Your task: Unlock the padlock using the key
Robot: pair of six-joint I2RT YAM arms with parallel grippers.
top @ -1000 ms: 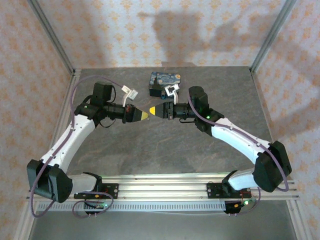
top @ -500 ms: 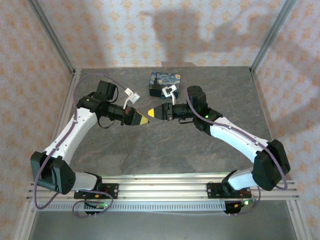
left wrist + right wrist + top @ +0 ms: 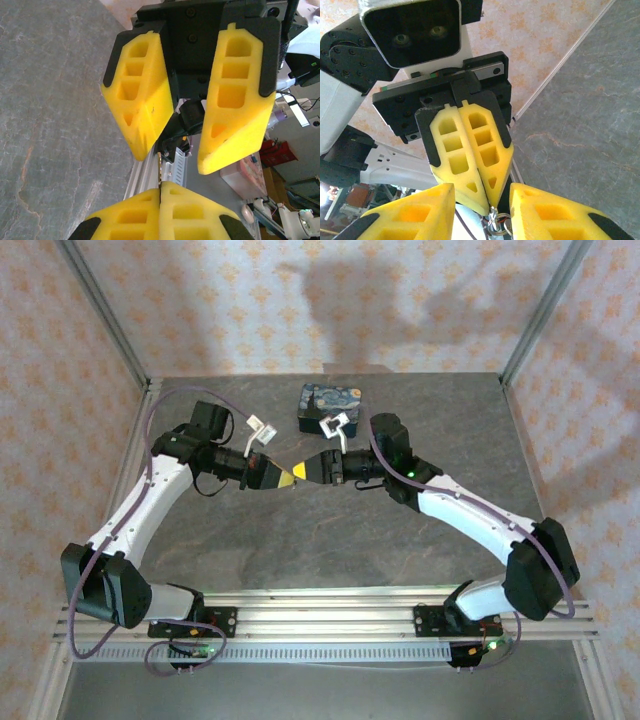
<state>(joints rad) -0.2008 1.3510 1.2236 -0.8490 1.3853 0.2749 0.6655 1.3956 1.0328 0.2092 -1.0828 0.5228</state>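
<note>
Yellow-padded left tool [image 3: 487,204], pinched shut, faces right tool [image 3: 175,160], part open and empty.

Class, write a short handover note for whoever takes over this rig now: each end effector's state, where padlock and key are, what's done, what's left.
Left end effector: shut; metal rings dangle at its tip, key itself not clearly visible.
Right end effector: part open, nothing between its fingers.
Both meet tip to tip above the table, nearer than the painted box.
Done: key and rings lifted, end effectors facing each other. Left: insert key, turn, open the lock.
</note>
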